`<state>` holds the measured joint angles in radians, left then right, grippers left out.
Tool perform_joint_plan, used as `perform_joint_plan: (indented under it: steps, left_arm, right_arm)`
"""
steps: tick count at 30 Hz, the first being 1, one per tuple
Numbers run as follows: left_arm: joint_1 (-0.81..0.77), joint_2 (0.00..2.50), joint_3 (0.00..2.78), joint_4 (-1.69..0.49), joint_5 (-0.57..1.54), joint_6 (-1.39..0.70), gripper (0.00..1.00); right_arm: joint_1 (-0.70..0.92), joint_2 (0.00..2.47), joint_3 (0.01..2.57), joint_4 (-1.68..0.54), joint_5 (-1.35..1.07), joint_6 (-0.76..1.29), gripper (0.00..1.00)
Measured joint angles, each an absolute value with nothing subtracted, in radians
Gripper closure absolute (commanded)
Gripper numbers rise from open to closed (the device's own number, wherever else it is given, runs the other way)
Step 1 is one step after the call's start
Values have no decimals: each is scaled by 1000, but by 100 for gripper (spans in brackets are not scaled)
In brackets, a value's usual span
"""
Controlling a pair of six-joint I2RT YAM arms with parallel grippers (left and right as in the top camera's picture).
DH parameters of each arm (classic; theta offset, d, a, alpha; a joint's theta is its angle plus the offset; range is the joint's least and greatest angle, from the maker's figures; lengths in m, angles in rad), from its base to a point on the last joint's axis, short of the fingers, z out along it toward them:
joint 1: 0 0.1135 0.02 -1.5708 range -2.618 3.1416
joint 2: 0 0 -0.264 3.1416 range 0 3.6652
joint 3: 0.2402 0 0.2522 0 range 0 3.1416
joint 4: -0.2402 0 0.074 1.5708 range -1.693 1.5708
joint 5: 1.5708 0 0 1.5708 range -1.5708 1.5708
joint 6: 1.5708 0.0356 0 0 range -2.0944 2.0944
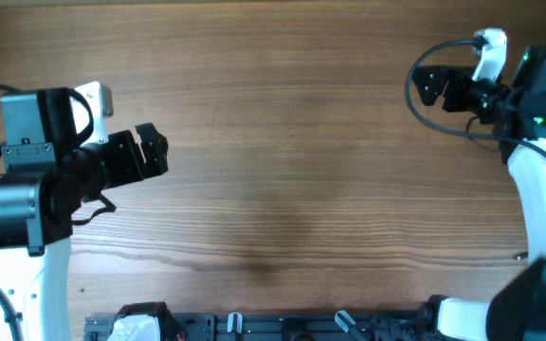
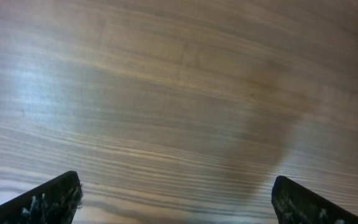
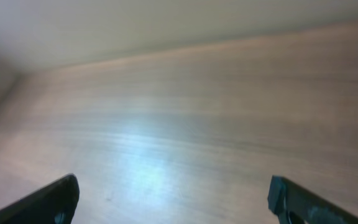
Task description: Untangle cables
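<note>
- table (image 1: 282, 142): brown wood, fine straight grain, matte with soft glare patches; fills all three views.
- near edge: one black rail (image 1: 254, 327) with small clips along it, the arm bases at either end.
- arms: two, with white links and black joints and housings.
- left claw (image 1: 154, 152): near-left, over bare wood, pointing toward mid-table. Jaws wide apart, nothing between them.
- left wrist view: two black fingers (image 2: 51, 199) at the bottom corners, pale scuff specks on the tips, only grain between.
- right claw (image 1: 428, 87): far-right, jaws wide apart too, nothing gripped.
- right wrist view: two blocky black fingers (image 3: 48, 199), bare wood between.
- one thick black loop (image 1: 411, 80) arcs around the right claw and joins that arm.
- cables: a thin black cord shows in the overhead view, by the left claw's wrist, behind the jaws.
- far: plain pale wall (image 3: 135, 25) beyond the table's back edge, seen from the right wrist.
</note>
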<state>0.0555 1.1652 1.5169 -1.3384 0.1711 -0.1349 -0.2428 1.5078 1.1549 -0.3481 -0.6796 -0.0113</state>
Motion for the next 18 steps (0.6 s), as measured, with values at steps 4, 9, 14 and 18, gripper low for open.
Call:
perform_joint_plan:
  steps: [4,9,14,18]
  left_arm:
    - [56,1165,1517,-1324,146,-110,1]
    - [56,1127,1517,-1308,138,-101,0]
    - [56,1005,1517,-1310,134,-80,0]
    - [56,919,1517,-1327,130,-72,0]
  right_arm:
    - [-211,1330,1251,-687,-592,-126,0]
    - [-211,1029,1268,-958,-549,-136,0]
    - [-211,760,1270,-1078,-552,-137,0]
    - [-211,533,1277,-1103,-697,-141,0]
